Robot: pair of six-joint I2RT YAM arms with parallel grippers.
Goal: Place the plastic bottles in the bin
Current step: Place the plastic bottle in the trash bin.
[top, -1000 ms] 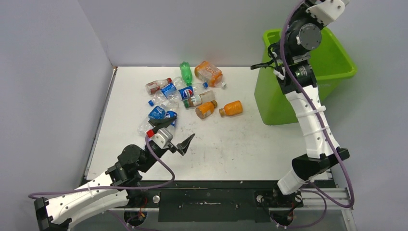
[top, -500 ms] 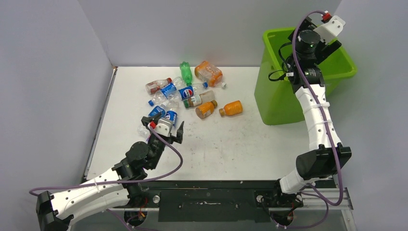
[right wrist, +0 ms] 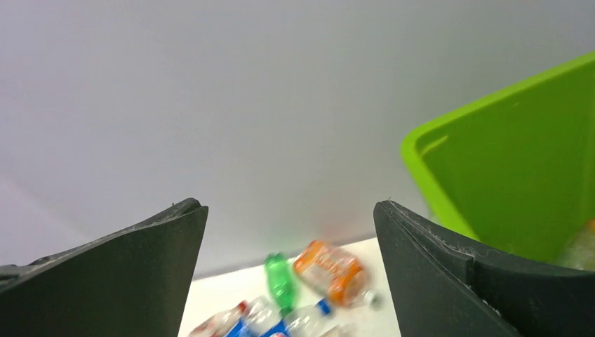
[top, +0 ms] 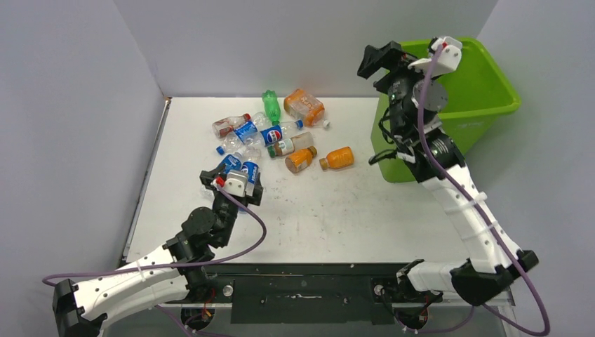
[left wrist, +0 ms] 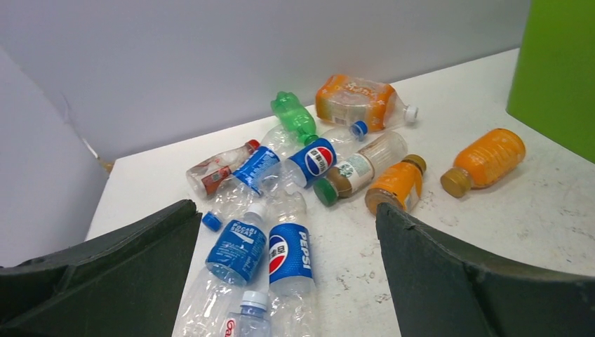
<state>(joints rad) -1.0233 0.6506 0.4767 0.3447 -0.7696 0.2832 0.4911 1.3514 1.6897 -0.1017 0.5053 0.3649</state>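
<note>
1. Since the frame half a second ago, the right gripper (top: 382, 62) has swung left, off the bin (top: 491, 53), to above its left rim. The left gripper (top: 233, 184) has crept a little further up the frame over the near end of the plastic bottles (top: 266, 133).
2. Right arm: it stands tall from its base at lower right and leans up and left, wrist high at the upper middle of the top view. The wrist camera looks at the grey wall (right wrist: 210, 91).
3. Left arm: it lies low from lower left, forearm stretched up and right over the white table (top: 337, 210).
4. Right gripper: the black fingers are spread wide with nothing between them or touching them.
5. Left gripper: it is also spread wide. A Pepsi bottle (left wrist: 289, 256) and a blue-labelled bottle (left wrist: 235, 249) lie below the gap, ungripped. The fingers do not touch them.
6. The bottles are crumpled clear plastic, heaped at upper left of the table, well apart from the bin. Among them are a green bottle (top: 271, 105), a broad orange-labelled bottle (top: 304, 105) and two small orange bottles (top: 338, 157) at the right edge.
7. The bin is glossy lime plastic with a rolled rim and tapering walls. It stands at upper right.
</note>
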